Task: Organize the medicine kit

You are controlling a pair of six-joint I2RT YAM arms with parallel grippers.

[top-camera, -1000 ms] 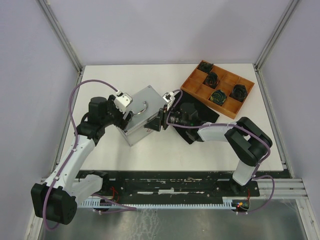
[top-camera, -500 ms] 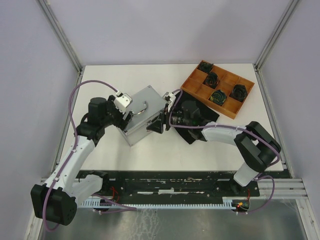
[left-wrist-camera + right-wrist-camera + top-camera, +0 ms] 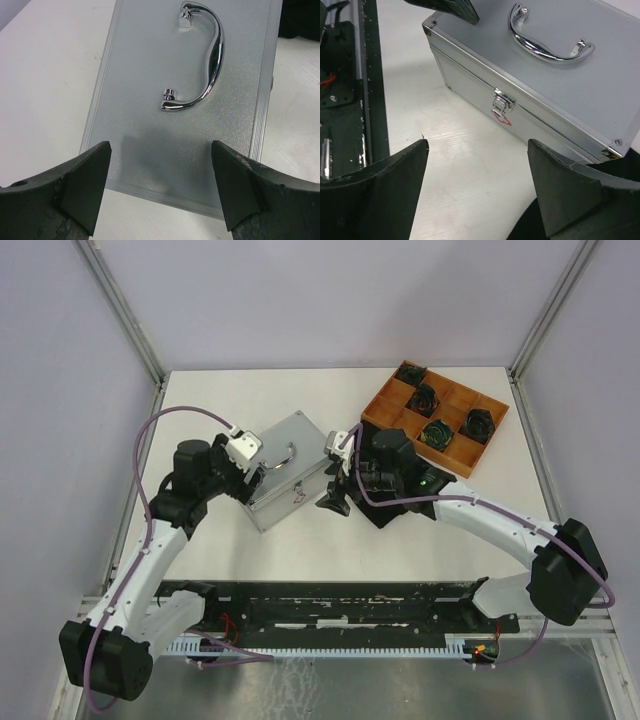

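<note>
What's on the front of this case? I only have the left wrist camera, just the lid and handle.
Observer: A small metal latch on the case, with a red-and-white sticker just below it.
Operator: Where's the right gripper?
Observer: The right gripper is open and empty, raised in front of that latch side.
Operator: Anything else out there?
Observer: A wooden tray at the far right, with dark items in four of its sections.
</note>
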